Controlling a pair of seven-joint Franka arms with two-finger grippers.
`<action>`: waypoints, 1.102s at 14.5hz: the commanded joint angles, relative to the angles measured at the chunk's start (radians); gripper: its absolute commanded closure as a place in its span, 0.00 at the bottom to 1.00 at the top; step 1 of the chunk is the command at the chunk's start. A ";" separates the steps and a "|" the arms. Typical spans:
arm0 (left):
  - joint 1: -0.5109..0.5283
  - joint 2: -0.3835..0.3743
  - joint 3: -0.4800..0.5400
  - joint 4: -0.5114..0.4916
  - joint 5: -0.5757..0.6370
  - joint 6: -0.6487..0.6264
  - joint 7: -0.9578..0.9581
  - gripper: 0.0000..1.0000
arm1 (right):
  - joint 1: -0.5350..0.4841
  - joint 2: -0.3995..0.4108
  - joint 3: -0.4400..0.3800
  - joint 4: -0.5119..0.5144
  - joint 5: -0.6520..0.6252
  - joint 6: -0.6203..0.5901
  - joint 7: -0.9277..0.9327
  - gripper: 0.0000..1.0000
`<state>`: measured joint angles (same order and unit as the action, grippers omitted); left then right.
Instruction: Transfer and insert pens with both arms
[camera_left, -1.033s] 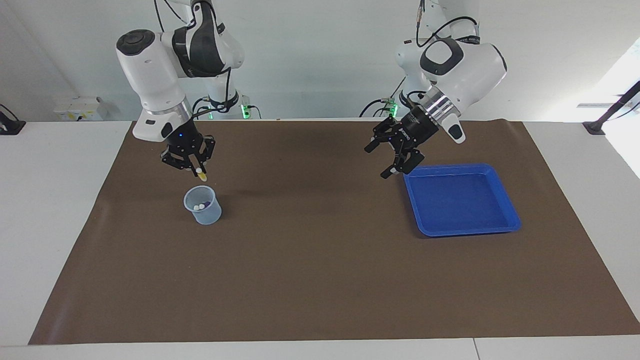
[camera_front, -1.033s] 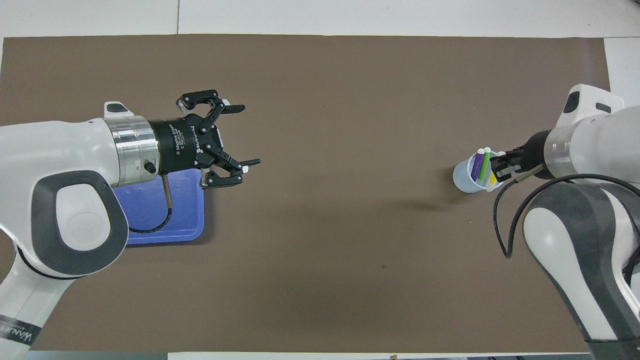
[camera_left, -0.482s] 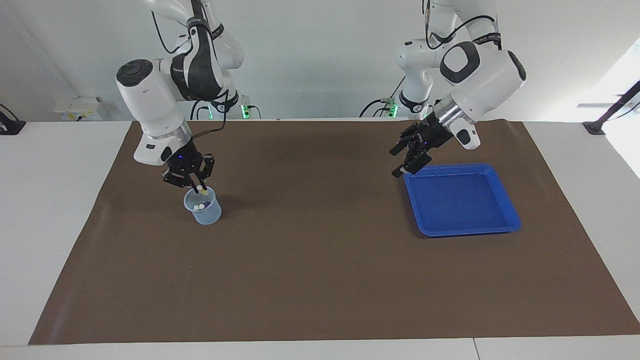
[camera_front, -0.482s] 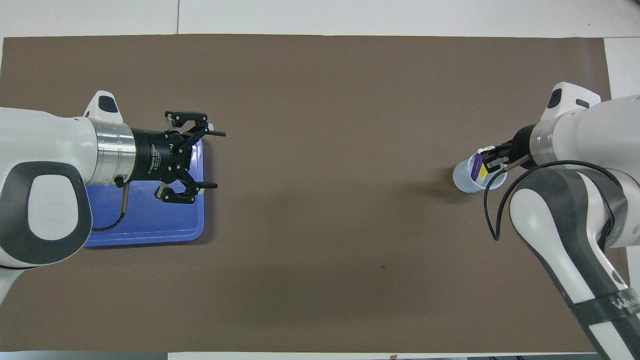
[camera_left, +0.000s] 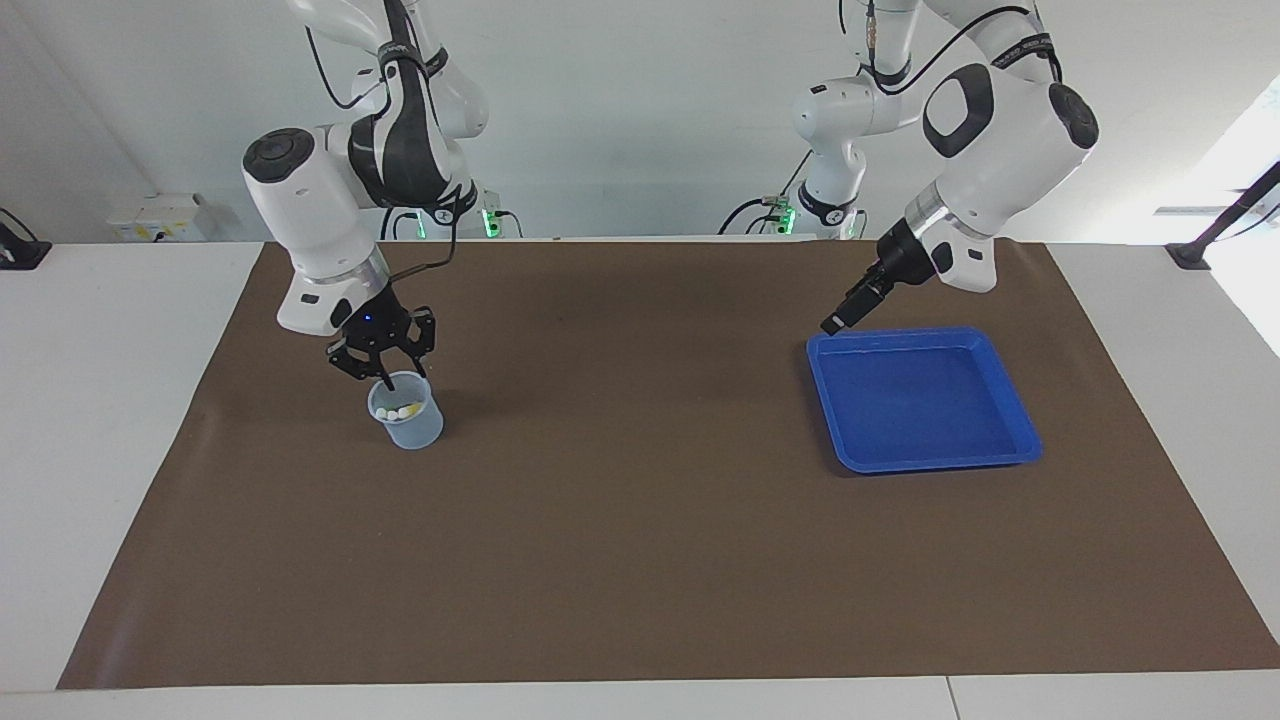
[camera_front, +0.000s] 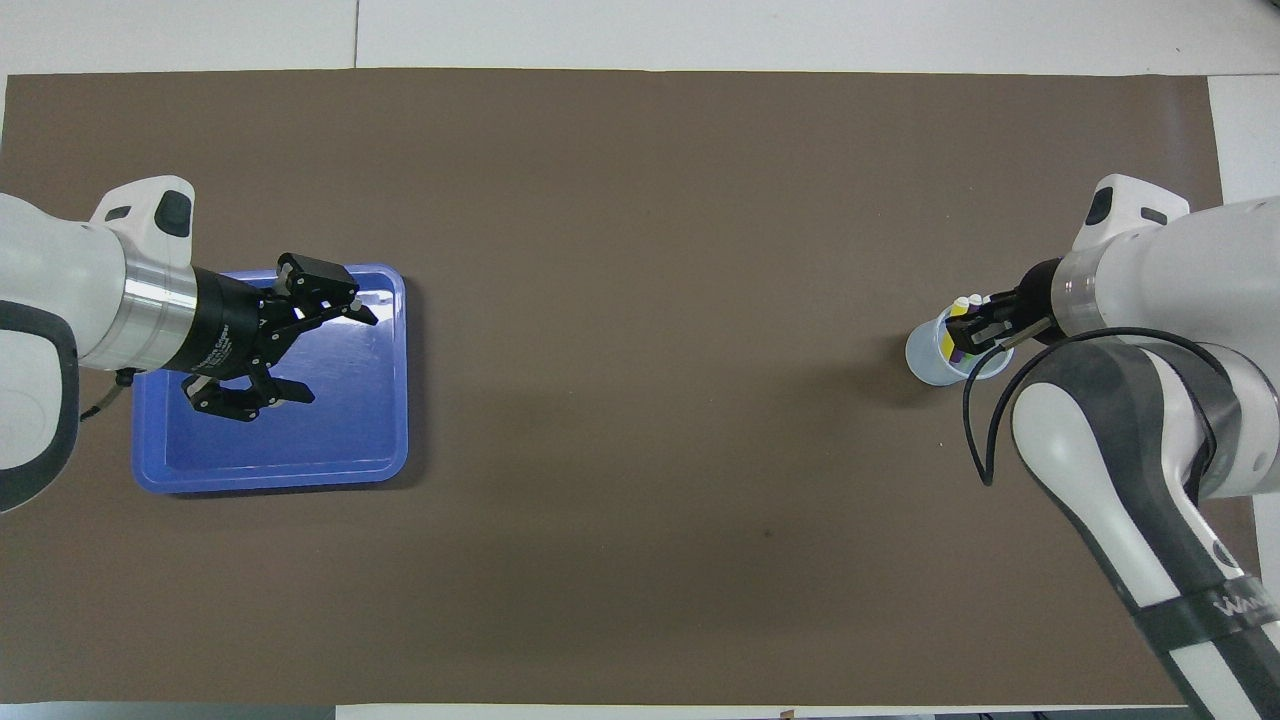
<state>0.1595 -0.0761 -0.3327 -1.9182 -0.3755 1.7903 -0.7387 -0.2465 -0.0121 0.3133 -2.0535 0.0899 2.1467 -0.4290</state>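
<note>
A clear plastic cup (camera_left: 408, 428) (camera_front: 925, 362) stands on the brown mat toward the right arm's end. Pens stand in it: pale caps (camera_left: 396, 410) show at its mouth, and a yellow pen (camera_front: 958, 324) and a purple pen (camera_front: 954, 350) show from overhead. My right gripper (camera_left: 388, 378) (camera_front: 972, 328) hangs right at the cup's mouth, its tips down at the rim beside the yellow pen. It no longer grips that pen. My left gripper (camera_left: 835, 322) (camera_front: 333, 357) is open and holds nothing, above the blue tray.
The blue tray (camera_left: 1010, 400) (camera_front: 395, 400) lies toward the left arm's end of the table, with nothing in it. A brown mat (camera_left: 640, 560) covers most of the white table. The right arm's black cable (camera_front: 985, 440) loops beside the cup.
My right gripper came down with the yellow pen from above the cup into its mouth. The left arm swung back toward its own end, from the tray's edge to over the tray.
</note>
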 joint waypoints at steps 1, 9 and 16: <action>0.020 0.027 0.018 0.077 0.110 -0.133 0.177 0.00 | -0.019 -0.019 0.003 0.119 -0.016 -0.152 -0.010 0.00; -0.245 0.072 0.335 0.333 0.311 -0.468 0.553 0.00 | -0.077 -0.029 -0.036 0.473 -0.050 -0.637 -0.005 0.00; -0.297 0.061 0.386 0.400 0.360 -0.537 0.754 0.00 | -0.034 -0.039 -0.023 0.520 -0.062 -0.731 0.170 0.00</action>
<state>-0.1021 -0.0289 0.0443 -1.5292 -0.0427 1.2566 -0.0004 -0.2766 -0.0630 0.2847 -1.5551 0.0525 1.4398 -0.2806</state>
